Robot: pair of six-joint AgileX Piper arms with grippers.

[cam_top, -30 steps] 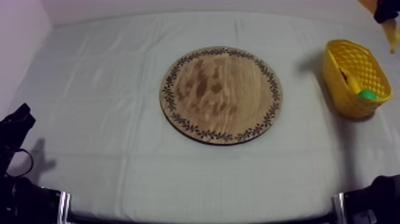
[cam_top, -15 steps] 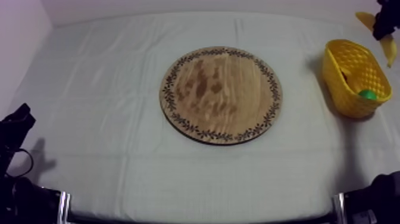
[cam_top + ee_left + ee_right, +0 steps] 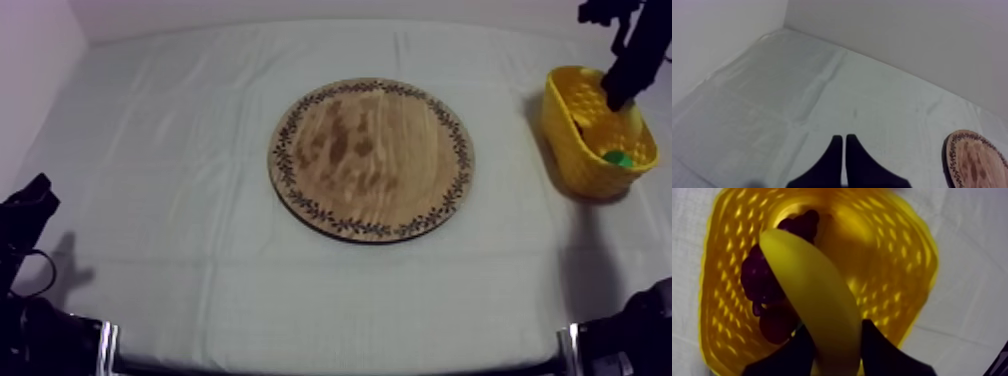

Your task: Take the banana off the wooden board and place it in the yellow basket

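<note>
**Right gripper holds the banana over the yellow basket.**
The left gripper sits low at the table's left, its two black fingers pressed together into a narrow wedge above the creased grey-white cloth. At centre lies the round wooden board, flat, with mottled brown grain and a dark patterned rim. At right stands the yellow basket, its walls a perforated lattice, containing dark purple grapes and a green item. The right gripper pinches the smooth, curved banana directly over the basket opening, above the grapes. Half a second earlier this arm was at the upper right edge, beyond the basket; it now stands over the opening. The board, basket and left gripper are unchanged.
</note>
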